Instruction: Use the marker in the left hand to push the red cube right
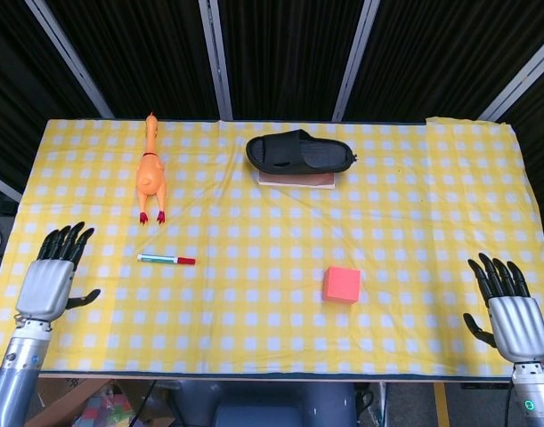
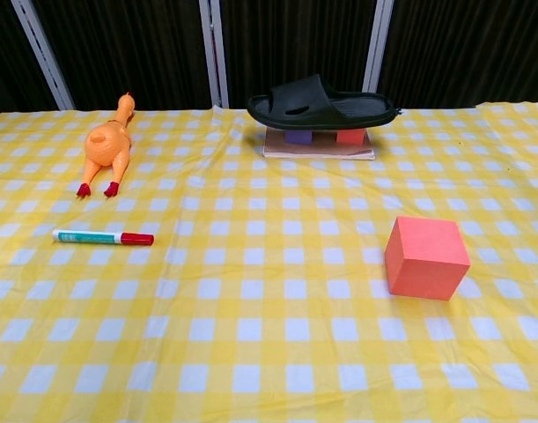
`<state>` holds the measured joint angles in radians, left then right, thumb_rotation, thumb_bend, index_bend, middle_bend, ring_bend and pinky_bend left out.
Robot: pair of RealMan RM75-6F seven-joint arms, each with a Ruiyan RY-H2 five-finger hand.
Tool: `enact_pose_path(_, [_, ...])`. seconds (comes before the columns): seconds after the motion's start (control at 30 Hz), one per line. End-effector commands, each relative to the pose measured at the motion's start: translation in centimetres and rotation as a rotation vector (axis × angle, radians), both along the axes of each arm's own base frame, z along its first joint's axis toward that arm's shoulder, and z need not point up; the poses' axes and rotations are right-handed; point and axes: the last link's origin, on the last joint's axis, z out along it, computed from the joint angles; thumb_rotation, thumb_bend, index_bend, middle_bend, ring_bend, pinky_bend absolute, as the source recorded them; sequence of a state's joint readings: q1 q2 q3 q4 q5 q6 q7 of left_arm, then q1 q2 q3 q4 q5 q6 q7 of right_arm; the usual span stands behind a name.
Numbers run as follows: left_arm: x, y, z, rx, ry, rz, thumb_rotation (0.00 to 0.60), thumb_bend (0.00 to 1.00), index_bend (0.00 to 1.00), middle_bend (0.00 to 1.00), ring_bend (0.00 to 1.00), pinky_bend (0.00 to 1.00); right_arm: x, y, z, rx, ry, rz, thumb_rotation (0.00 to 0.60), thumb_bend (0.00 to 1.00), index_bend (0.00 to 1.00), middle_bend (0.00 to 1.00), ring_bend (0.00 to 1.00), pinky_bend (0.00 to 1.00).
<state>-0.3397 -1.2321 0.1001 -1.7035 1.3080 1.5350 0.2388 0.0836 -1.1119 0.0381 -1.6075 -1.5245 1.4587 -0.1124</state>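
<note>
The marker (image 1: 166,260) lies flat on the checked worktop (image 1: 254,205), well left of the red cube (image 1: 341,285), red cap toward the cube. Left hand (image 1: 51,279) rests farther left of the marker, fingers spread, holding nothing. Right hand (image 1: 512,313) sits well right of the cube, likewise released and empty.

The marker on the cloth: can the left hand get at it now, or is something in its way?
Probably yes. The marker lies flat on the tablecloth, apart from the rubber chicken. The left hand is open beside it, holding nothing, with only bare cloth between them.
</note>
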Motion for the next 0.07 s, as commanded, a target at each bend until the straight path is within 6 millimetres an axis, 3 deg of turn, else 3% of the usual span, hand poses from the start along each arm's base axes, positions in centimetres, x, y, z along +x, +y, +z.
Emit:
enact_pose_path(0.03, [-1.53, -1.63, 0.96, -0.005, 0.021, 0.013, 0.6, 0.1, 0.0, 0.0, 0.0, 0.0, 0.09, -0.01, -0.19, 0.0, 0.011, 0.003, 0.6, 0.35, 0.0, 0.0, 0.0, 0.0])
enact_pose_path(0.07, [-1.75, -1.86, 1.06, -0.007, 0.024, 0.017, 0.6, 0.1, 0.0, 0.0, 0.0, 0.0, 0.11, -0.01, -0.24, 0.0, 0.014, 0.004, 0.6, 0.35, 0.0, 0.0, 0.0, 0.0])
